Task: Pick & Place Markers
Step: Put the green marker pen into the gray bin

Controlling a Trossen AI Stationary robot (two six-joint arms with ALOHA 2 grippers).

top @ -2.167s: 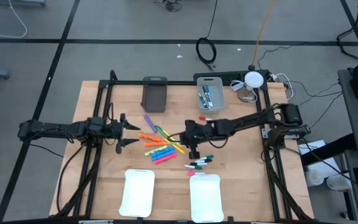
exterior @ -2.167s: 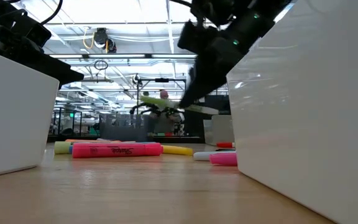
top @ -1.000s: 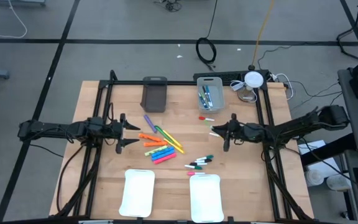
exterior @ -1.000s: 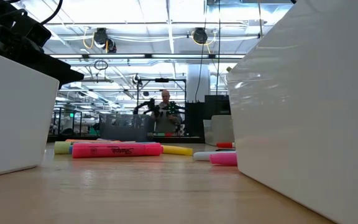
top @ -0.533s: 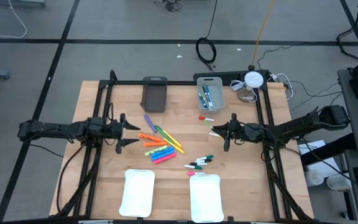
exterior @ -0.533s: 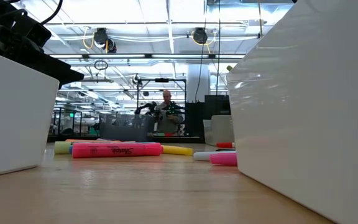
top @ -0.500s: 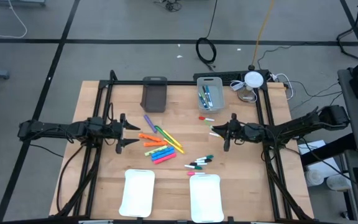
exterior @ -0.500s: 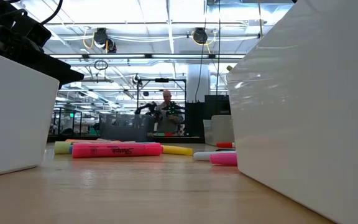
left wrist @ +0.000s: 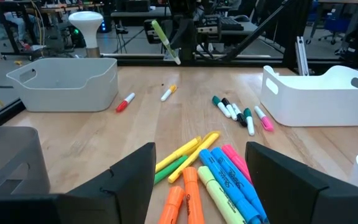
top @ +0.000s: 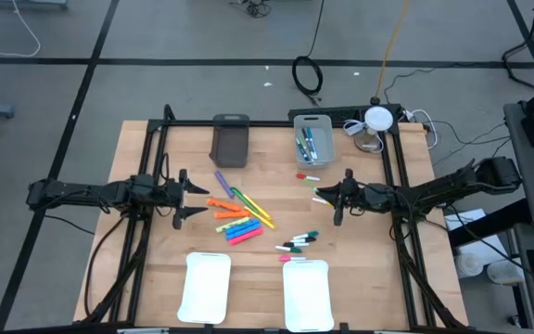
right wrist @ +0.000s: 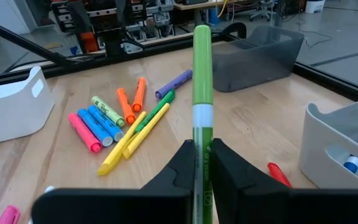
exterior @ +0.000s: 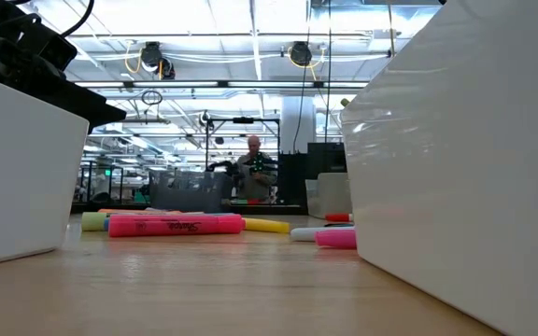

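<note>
High view notes: few markers lie in the pale grey plastic bin (top: pixel 312 142); most markers (top: pixel 235 216) are scattered below it on the wooden tabletop (top: pixel 267 269). Right claw (right wrist: pixel 202 163) is clamped on a green marker (right wrist: pixel 201 81) beside the bin; left claw (top: pixel 192 197) is held wide, empty, far across.

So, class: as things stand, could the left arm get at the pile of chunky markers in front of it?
Probably yes. The left gripper has its jaws open and empty, facing the chunky markers across bare table. Nothing stands between them. The right gripper holds a green marker well off to the side.
</note>
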